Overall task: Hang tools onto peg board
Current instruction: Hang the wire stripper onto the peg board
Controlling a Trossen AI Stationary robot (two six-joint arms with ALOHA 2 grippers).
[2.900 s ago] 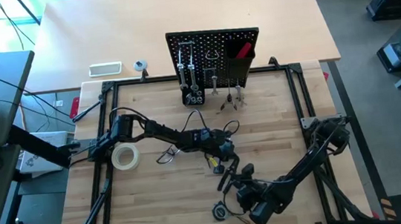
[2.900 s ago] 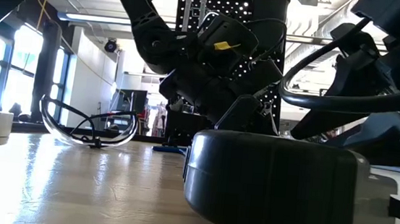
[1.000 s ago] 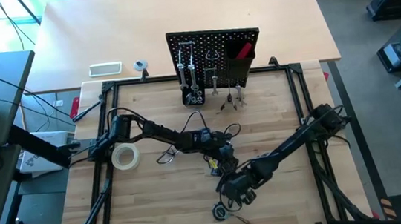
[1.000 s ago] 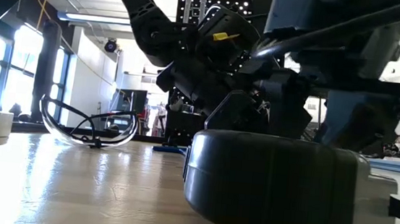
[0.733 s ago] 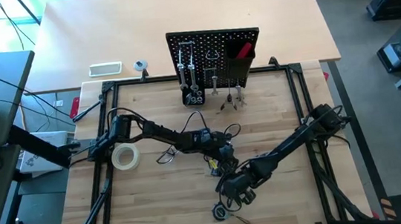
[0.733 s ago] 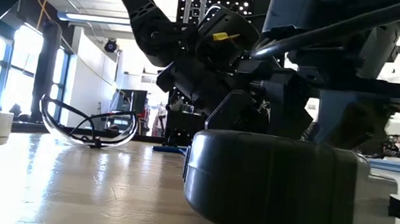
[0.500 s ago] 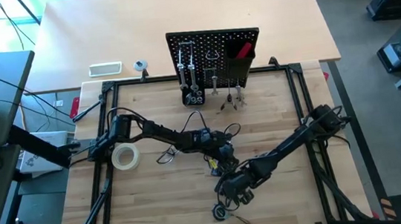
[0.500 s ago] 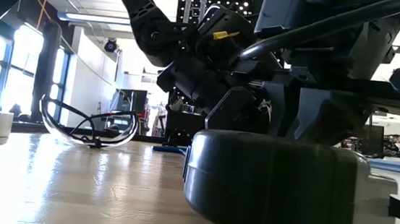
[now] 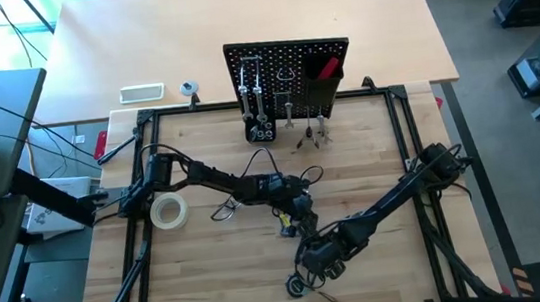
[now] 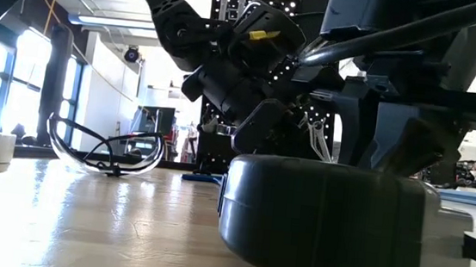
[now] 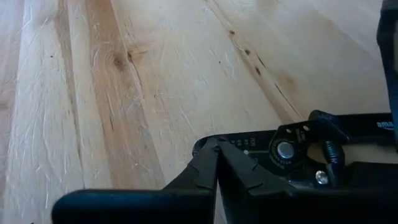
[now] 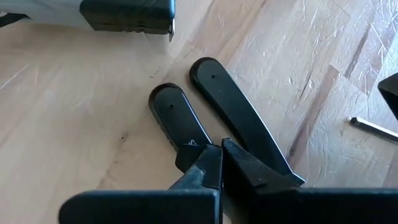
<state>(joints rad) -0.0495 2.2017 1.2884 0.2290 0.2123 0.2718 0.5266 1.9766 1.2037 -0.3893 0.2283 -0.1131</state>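
The black-handled pliers (image 12: 214, 121) lay lower-centre in the high view, handles pointing away from the right gripper (image 12: 219, 163), clenched on them, the left gripper (image 11: 217, 163) clenched at their head.

peg board (image 9: 287, 74): black, dotted holes | pliers (image 12: 211, 118): black handles | tape roll (image 9: 169, 212): pale

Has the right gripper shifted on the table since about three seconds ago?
Yes. In the high view the right gripper has moved away from the table's near edge toward the peg board, and leftward, closing in on the left gripper.
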